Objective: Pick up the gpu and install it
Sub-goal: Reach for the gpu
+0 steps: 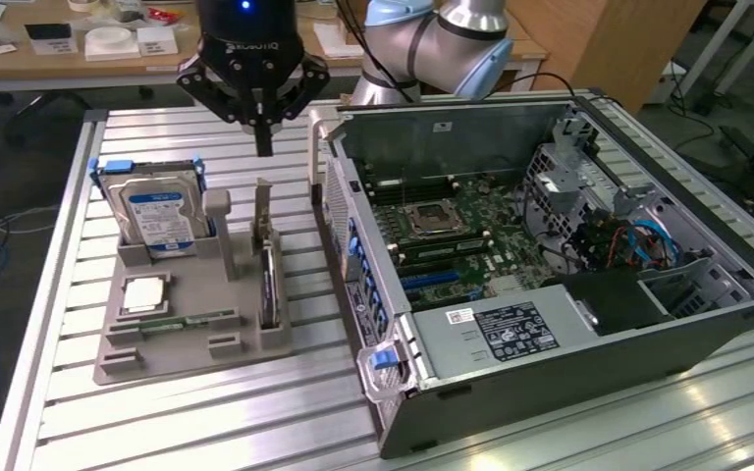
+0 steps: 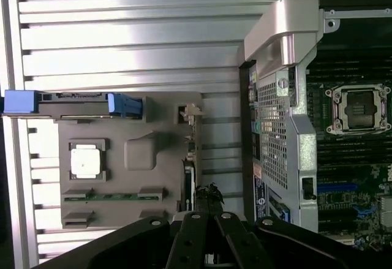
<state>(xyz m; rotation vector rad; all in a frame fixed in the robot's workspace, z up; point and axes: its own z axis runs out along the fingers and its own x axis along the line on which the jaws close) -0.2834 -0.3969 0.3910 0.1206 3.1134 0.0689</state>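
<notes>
1. Exterior view: the gripper (image 1: 264, 147) hangs clenched and empty, just above the far end of the gpu (image 1: 268, 280), apart from it.
2. The gpu stands on edge in the tray (image 1: 174, 355), on the exterior view's right side, near the case (image 1: 548, 392).
3. A drive (image 1: 157, 211) stands at the tray's far left.

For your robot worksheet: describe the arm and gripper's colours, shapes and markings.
The arm has silver-grey rounded joints with light blue caps. The gripper is black, with a blue light, pale lettering on its body and bolted linkage jaws.
</notes>
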